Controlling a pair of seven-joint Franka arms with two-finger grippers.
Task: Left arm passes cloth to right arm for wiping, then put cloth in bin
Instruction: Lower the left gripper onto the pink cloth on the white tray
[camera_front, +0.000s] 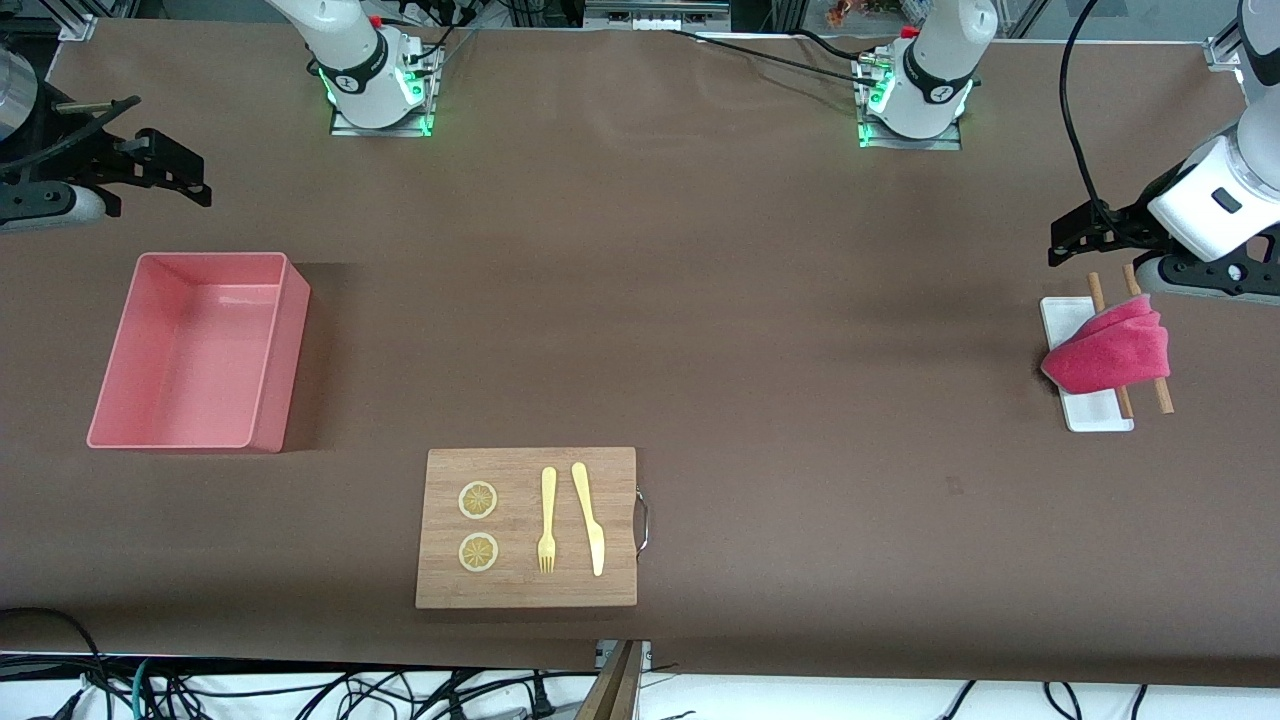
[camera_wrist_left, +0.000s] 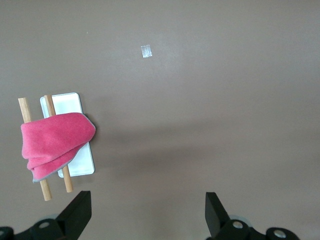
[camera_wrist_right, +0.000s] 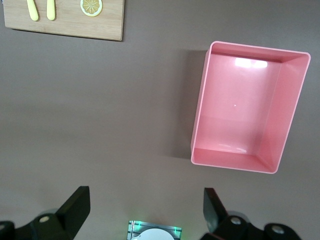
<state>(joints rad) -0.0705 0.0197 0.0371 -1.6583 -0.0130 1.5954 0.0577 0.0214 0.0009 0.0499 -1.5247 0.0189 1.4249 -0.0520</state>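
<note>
While the cloth (camera_front: 1108, 351) is lying draped over two wooden sticks (camera_front: 1150, 335) and a small white tray (camera_front: 1088, 403) at the left arm's end of the table (camera_front: 700, 300), the left gripper (camera_front: 1085, 235) is hovering well above the table beside that tray, on the side toward the robots' bases. Its fingers (camera_wrist_left: 75, 212) are standing wide apart and gripping nothing; the cloth is lying clear of them, touching neither.

The right gripper (camera_front: 165, 170) is hanging over the right arm's end of the table, near the bin (camera_front: 195, 350) on its base-ward side. Its fingers (camera_wrist_right: 75, 207) are likewise spread wide and holding nothing. The bin is sitting well apart from the cloth, at the other end of the table.

Both arms are running out of the front view at its edges, so only parts of each wrist are showing there. The cloth is covering the middle of both sticks and the middle of the tray.

A cutting board (camera_front: 527, 527) with two lemon slices (camera_front: 478, 500), a fork (camera_front: 547, 520) and a knife (camera_front: 590, 518) is lying nearer the front camera; the right wrist view is catching only one side of it, and the left wrist view none. The left wrist view alone is showing a small pale speck (camera_wrist_left: 146, 51) on the table, which is too small to identify. The right wrist view is showing the bin's inside as bare.
</note>
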